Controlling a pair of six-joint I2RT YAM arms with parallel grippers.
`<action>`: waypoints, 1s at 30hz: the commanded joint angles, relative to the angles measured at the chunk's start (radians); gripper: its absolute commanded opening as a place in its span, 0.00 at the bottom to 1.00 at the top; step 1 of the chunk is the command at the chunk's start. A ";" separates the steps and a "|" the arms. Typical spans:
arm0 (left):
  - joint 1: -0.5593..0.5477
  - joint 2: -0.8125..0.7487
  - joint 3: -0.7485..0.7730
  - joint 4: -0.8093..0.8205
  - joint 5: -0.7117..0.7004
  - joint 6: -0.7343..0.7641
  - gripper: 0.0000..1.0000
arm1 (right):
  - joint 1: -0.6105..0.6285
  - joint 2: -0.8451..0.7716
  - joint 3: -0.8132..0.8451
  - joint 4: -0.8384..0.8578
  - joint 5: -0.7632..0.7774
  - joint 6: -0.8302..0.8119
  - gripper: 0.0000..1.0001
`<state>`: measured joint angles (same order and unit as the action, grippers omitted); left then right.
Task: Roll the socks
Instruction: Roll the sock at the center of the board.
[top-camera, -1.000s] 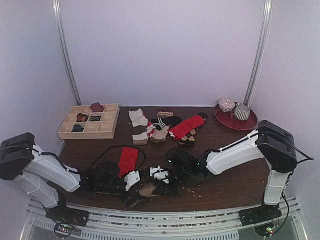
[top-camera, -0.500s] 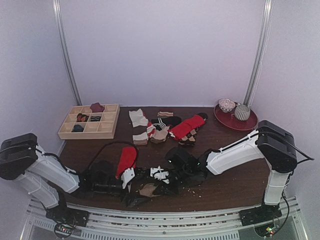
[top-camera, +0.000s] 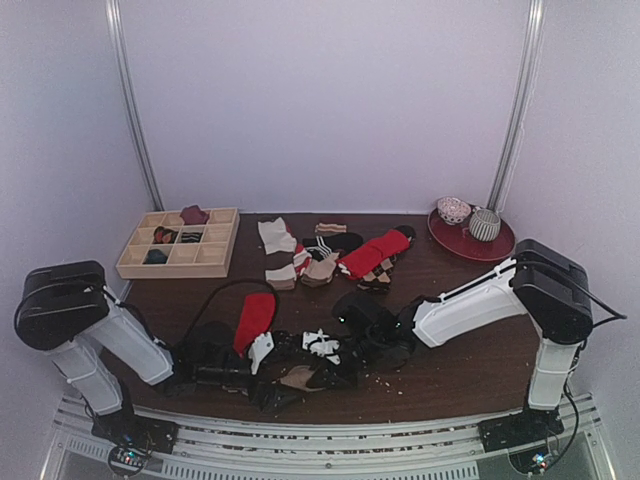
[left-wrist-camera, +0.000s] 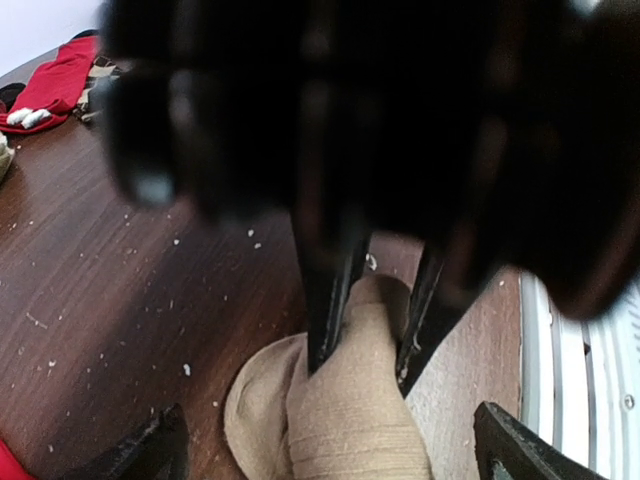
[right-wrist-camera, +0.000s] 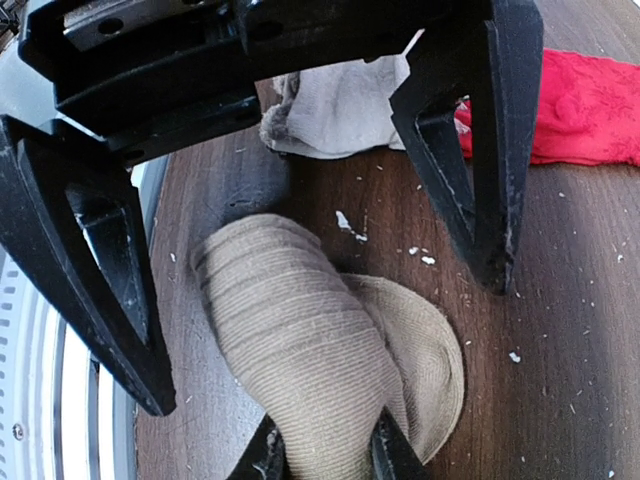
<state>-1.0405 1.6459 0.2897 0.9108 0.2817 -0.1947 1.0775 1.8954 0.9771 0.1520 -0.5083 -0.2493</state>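
The left jaws are spread as wide as they go. The tan sock (right-wrist-camera: 300, 340) lies on the brown worktop (right-wrist-camera: 560, 330) right between them. There is a gap on each side, so they do not hold it. The sock is bunched into a thick, folded lump, with a round flat bit sticking out beside it.

The right jaws point at the left jaws from the other side. They are close together and pinch a fold of the tan sock between their thin tips (left-wrist-camera: 325, 320).

The red sock (top-camera: 255, 318) lies flat just outside the left jaws, on the side away from the worktop's near edge. Its cream end (right-wrist-camera: 345, 105) sits near the back of the left jaws. Little white crumbs (right-wrist-camera: 425, 260) dot the worktop around both jaws.
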 joint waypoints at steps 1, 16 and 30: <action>0.012 0.065 0.059 0.039 0.059 -0.039 0.98 | -0.002 0.096 -0.060 -0.236 0.096 -0.007 0.21; 0.066 -0.021 -0.028 -0.011 0.053 -0.057 0.97 | -0.015 0.094 -0.074 -0.233 0.128 0.014 0.21; 0.068 0.119 0.033 0.073 0.154 -0.087 0.93 | -0.017 0.091 -0.081 -0.231 0.135 0.028 0.21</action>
<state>-0.9699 1.7283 0.3195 0.9520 0.4007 -0.2569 1.0645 1.8961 0.9688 0.1638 -0.5098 -0.2195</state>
